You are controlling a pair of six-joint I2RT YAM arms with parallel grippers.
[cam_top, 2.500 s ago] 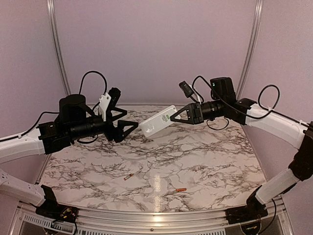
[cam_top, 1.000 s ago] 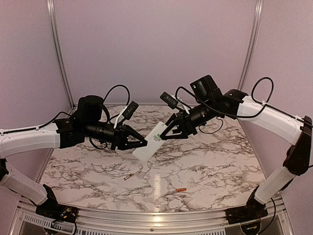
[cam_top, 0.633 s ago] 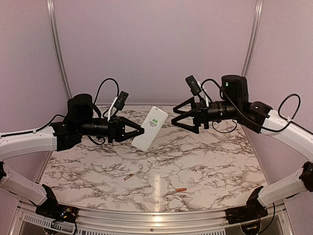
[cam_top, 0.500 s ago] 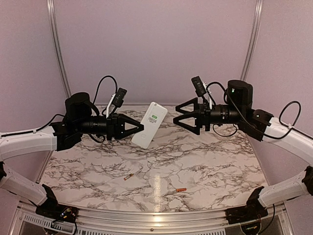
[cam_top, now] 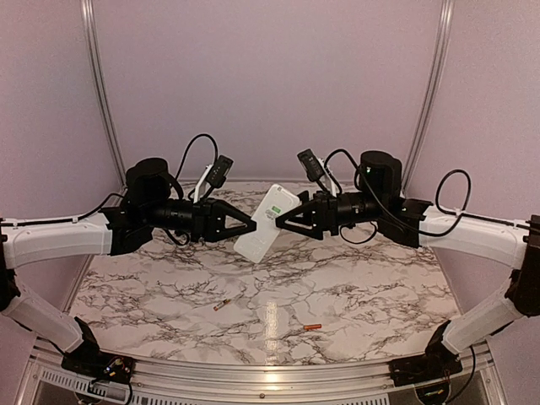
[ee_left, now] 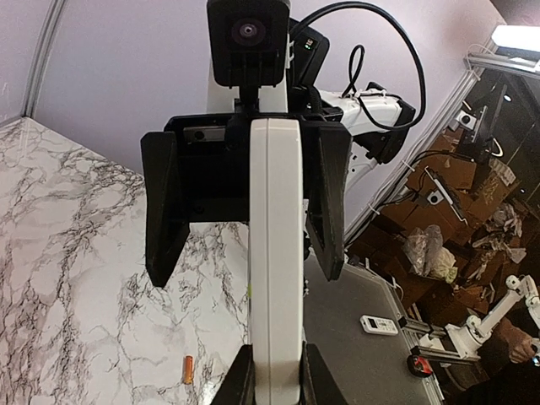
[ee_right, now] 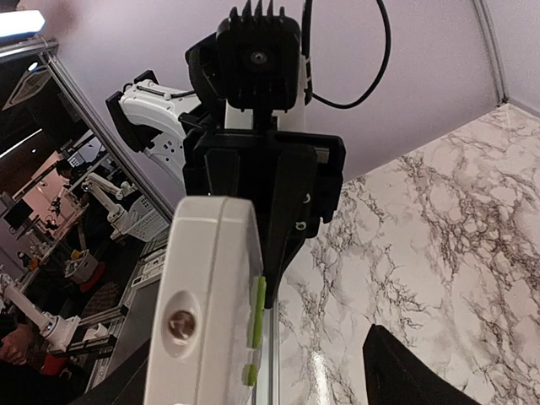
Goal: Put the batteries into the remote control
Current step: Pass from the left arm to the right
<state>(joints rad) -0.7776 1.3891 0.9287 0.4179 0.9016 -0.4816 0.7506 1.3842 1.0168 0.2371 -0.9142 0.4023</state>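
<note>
Black left gripper (cam_top: 250, 228) pinches the lower end of the white remote control (cam_top: 268, 222), holding it in mid-air; at its three o'clock the right gripper (cam_top: 281, 223) straddles the upper end, spread, not gripping; toward six o'clock the gold battery (cam_top: 223, 305) and orange battery (cam_top: 312, 326) lie on the marble table (cam_top: 380, 287); nothing appears loaded yet.

Remote control (cam_top: 268, 224) — white plastic, smooth, faint sheen. Table top (cam_top: 363, 287) — marble-patterned, glossy (lamp glare near the front). Left gripper (cam_top: 251, 228), right gripper (cam_top: 280, 224): black plastic, matt. Gold battery (cam_top: 222, 305): metallic shine. Orange battery (cam_top: 312, 326): smooth casing. Frame rails (cam_top: 99, 84): brushed metal. Back wall (cam_top: 270, 84): matt.
</note>
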